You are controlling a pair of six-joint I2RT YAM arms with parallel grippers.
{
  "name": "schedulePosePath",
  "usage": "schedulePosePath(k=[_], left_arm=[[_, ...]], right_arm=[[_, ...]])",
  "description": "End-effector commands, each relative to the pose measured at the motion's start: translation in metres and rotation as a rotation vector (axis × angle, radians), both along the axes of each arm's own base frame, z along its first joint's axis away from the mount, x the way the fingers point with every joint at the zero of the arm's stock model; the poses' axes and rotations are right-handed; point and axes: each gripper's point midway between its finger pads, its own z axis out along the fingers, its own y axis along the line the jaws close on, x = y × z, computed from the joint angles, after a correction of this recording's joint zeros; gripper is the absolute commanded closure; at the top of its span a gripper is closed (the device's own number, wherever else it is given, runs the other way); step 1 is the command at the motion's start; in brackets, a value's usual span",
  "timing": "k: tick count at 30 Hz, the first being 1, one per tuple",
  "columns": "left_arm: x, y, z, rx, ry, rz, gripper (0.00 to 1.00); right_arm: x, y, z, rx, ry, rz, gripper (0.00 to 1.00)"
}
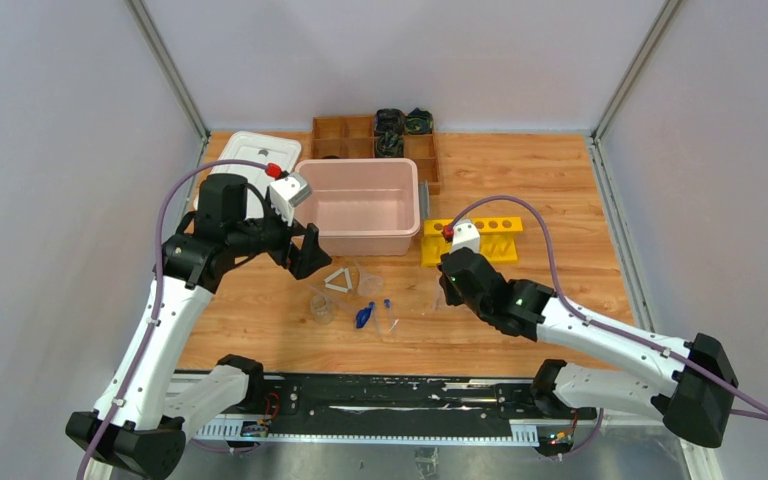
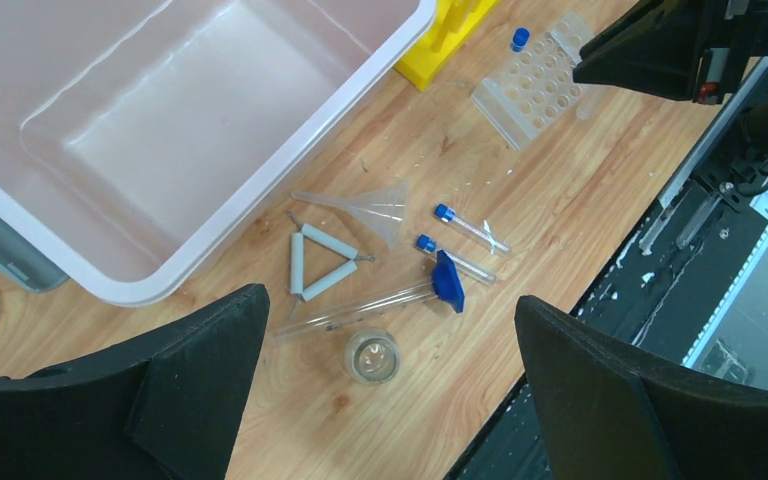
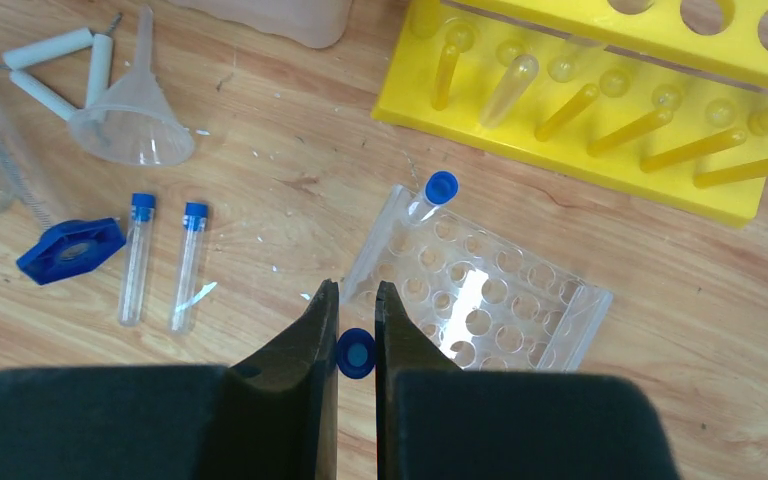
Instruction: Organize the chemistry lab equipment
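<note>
My right gripper (image 3: 357, 292) is shut on a blue-capped tube (image 3: 356, 354), held upright above the near-left corner of a clear tube rack (image 3: 480, 300). One capped tube (image 3: 430, 195) stands in that rack. Left of it lie two more capped tubes (image 3: 137, 260), a blue piece (image 3: 70, 250) on a clear cylinder (image 2: 360, 308), a funnel (image 3: 135, 120) and a white triangle (image 3: 60, 65). My left gripper (image 2: 390, 300) is open and empty, high above a small beaker (image 2: 373, 356). In the top view the left gripper (image 1: 305, 255) is beside the bin and the right gripper (image 1: 447, 285) is near the yellow rack.
A pink bin (image 1: 365, 205) stands empty behind the glassware. A yellow tube rack (image 1: 480, 240) is to its right. A wooden compartment box (image 1: 360, 135) and a white lidded container (image 1: 250, 155) are at the back. The table's near edge lies just below the beaker.
</note>
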Motion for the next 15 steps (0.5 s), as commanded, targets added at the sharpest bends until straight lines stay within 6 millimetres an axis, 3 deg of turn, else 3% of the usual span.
schedulePosePath(k=[1,15], left_arm=[[0.002,0.0,0.005,0.0,-0.016,0.006,0.0],[0.002,0.001,0.003,0.009,-0.018,0.005,0.0]], right_arm=[[0.019,0.001,0.012,0.04,-0.109,-0.043,1.0],[0.03,0.001,-0.017,0.015,-0.139,-0.081,1.0]])
